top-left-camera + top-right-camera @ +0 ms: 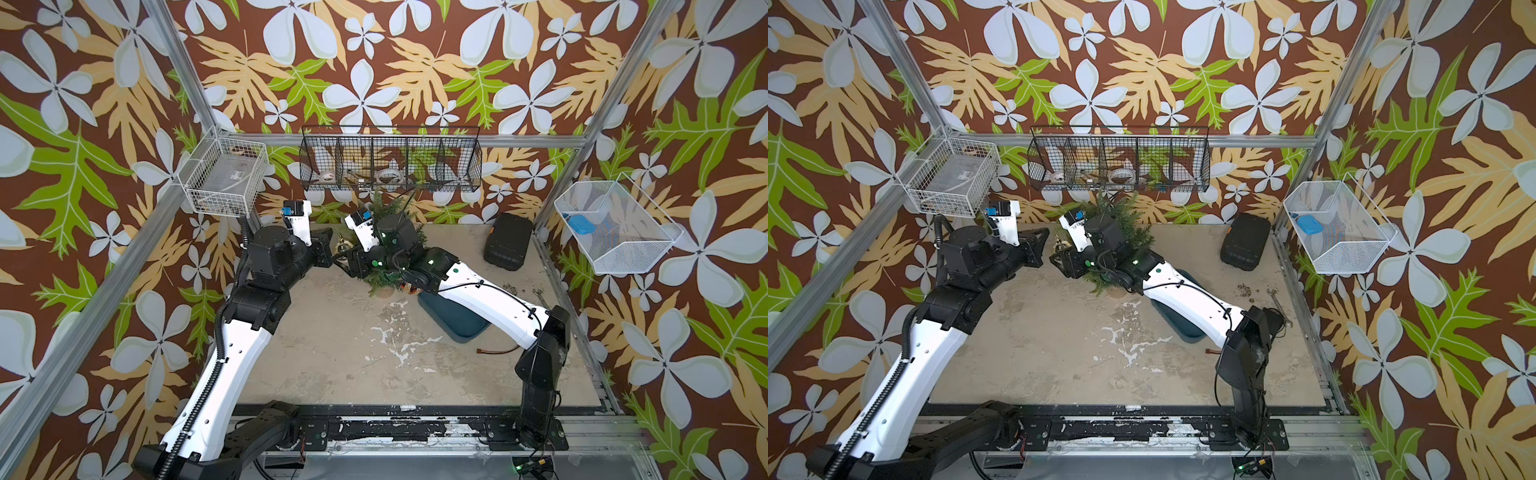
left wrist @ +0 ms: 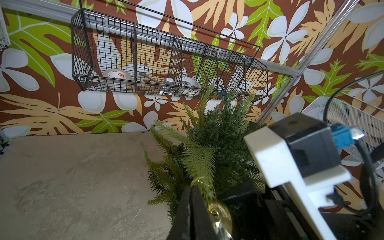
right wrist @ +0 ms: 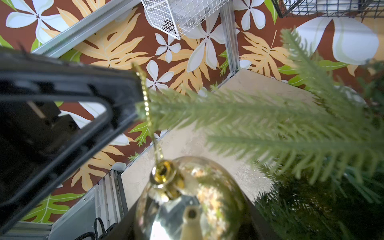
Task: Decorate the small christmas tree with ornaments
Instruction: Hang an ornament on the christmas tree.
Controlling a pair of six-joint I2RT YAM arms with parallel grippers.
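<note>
Left gripper (image 3: pixel 136 90) pinches the cord (image 3: pixel 146 105) of the gold ball (image 3: pixel 193 199) beside the small christmas tree (image 2: pixel 218 135); right gripper (image 1: pixel 1061 258) clasps the ball — opposing pulls could snap it.

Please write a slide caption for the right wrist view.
Left gripper holds the string of the gold ball across a tree branch.

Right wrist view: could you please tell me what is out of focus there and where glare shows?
Right wrist view: the near tree branch and left gripper are blurred, the gold string looks sharper, and the gold ball mirrors bright highlights.
</note>
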